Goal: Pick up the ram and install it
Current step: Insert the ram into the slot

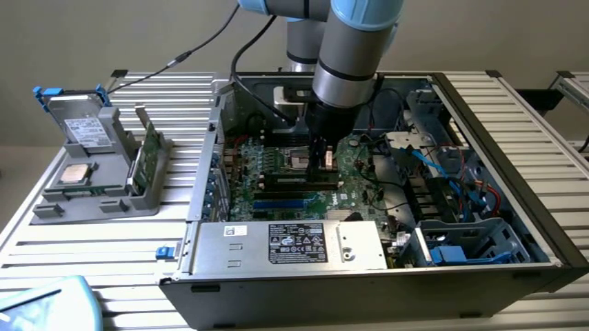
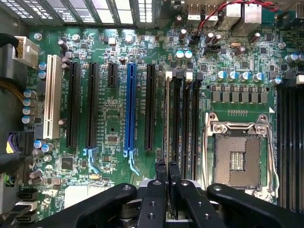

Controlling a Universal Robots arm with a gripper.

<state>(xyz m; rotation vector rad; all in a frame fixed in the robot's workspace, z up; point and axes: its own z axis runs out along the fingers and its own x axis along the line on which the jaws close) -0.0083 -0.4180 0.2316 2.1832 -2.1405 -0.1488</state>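
Tool [image 2: 167,166] narrow: its two black fingers [image 2: 160,173] stood close on either side of the long, thin ram stick [image 2: 166,118], gripping its near end.

Wrist view: ram stick seen edge-on as a pale strip. It stood on its long edge along the black memory slot [image 2: 176,118] group, on the side nearest the long blue plastic slot [image 2: 130,109]. Long axis parallel to those slots, running away from the tool towards the white clip [image 2: 168,75]. Whether it was fully seated could not be told (the fingers covered the near end). The square open processor socket [image 2: 237,159] lay on the far side of the slots, on the green motherboard [image 2: 109,118].

Exterior view: tool [image 1: 324,155] reached straight down into the open black computer case [image 1: 515,138] on the slatted metal table [image 1: 92,248]. The black fingers showed below the arm's barrel. At the exterior view's left a grey plastic holder [image 1: 92,200] carried a silver drive with a white label [image 1: 83,127], a square silver processor chip [image 1: 74,174] and a green board on edge [image 1: 147,155].
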